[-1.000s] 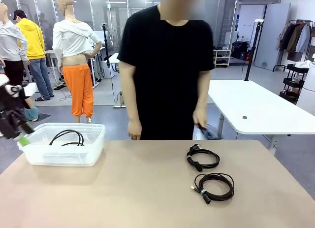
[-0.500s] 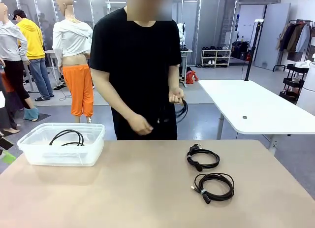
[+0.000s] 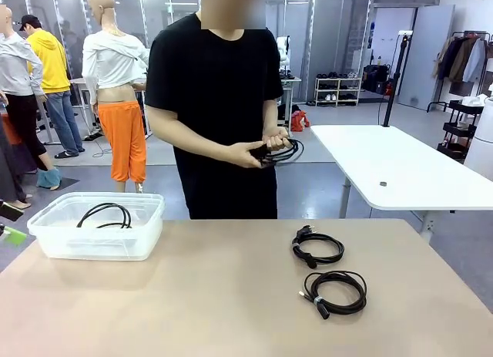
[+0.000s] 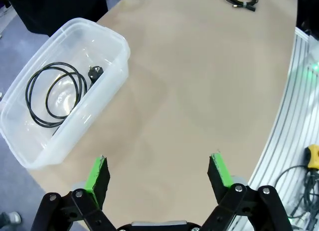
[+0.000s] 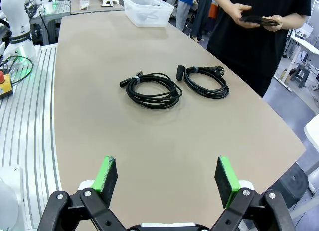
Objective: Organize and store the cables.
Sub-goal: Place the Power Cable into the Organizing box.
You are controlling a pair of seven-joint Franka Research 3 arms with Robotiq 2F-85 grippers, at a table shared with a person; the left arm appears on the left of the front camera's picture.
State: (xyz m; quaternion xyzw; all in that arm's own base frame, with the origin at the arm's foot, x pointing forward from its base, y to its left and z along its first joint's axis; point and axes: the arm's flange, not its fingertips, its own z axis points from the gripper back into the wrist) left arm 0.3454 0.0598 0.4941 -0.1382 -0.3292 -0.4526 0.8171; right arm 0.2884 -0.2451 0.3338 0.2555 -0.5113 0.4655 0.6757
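**Worktop mostly open, both jaws idle**

Worktop [image 3: 192, 295] is open across the middle and near edge. Toward the right edge lie the far cable [image 3: 310, 259] and near cable [image 3: 320, 306], just apart. Tub [image 3: 98, 245] at far left corner holds one cable [image 3: 104, 206]. Beyond the far edge, the person's hands [image 3: 258, 151] partly hide the held cable [image 3: 279, 154]. Left gripper [image 4: 159, 173] and right gripper [image 5: 167, 178] have jaws apart.
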